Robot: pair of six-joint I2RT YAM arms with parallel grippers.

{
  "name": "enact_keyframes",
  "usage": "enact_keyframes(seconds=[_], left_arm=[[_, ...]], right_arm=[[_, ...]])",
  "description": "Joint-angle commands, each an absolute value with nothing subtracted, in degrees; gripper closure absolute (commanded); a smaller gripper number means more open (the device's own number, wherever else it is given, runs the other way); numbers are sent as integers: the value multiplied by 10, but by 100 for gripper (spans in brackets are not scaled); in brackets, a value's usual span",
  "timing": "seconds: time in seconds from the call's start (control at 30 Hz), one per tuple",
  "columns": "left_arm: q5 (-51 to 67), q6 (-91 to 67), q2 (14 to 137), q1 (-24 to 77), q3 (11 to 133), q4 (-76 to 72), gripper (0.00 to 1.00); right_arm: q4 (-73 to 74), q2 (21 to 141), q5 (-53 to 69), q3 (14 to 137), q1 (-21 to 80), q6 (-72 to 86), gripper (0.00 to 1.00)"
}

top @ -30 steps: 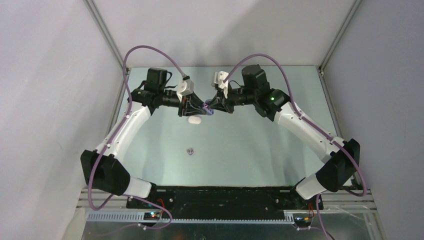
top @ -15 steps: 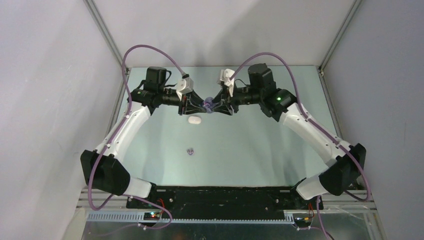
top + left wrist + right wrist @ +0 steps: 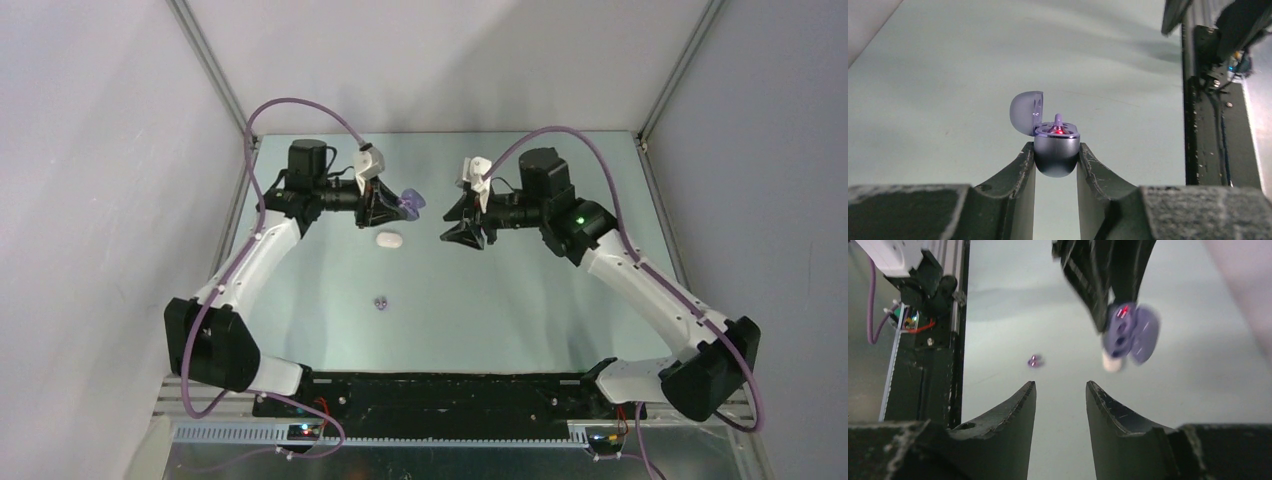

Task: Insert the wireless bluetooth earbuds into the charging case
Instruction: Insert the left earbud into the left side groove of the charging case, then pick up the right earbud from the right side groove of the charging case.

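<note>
Left gripper (image 3: 1056, 148) pinches the purple charging case (image 3: 1056, 161) by its lower body and holds it off the table (image 3: 520, 300). The lid (image 3: 1025, 111) is flipped open to the left and 1 purple bud (image 3: 1058, 121) looks seated, stem poking up, with a red light beside it. Right gripper (image 3: 1060, 387) has its fingers spread with nothing between them, and hangs apart from the case, facing it. 1 loose purple bud (image 3: 380, 302) lies on the table, toward the robot's bases from both claws and left of centre. In the right wrist view it sits ahead of the finger gap and off to its left. Its long axis is too small to tell. The left claw is slightly nearer but busy, so the right arm looks the one to fetch it, needing a reach down and across. A white case (image 3: 389, 239) rests on the table just below the held case. No white buds visible.
</note>
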State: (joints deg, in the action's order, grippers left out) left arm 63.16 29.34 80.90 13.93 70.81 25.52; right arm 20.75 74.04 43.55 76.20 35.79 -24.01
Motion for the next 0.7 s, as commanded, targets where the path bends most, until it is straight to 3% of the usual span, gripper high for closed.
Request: enact_keyframes(seconds=[0.0,0.23,0.43,0.67], left_arm=[[567,139,772,106,675,102,100],[587,-165,723,50,574,-210,100],[565,-200,671,35,541,-241,100],[520,-229,624,4,515,-265,100]], right_arm=[[181,758,421,718,355,-230,56],[177,841,424,712,385,-251,64],[168,909,436,712,439,-311,76],[156,999,428,713,510,-407,82]])
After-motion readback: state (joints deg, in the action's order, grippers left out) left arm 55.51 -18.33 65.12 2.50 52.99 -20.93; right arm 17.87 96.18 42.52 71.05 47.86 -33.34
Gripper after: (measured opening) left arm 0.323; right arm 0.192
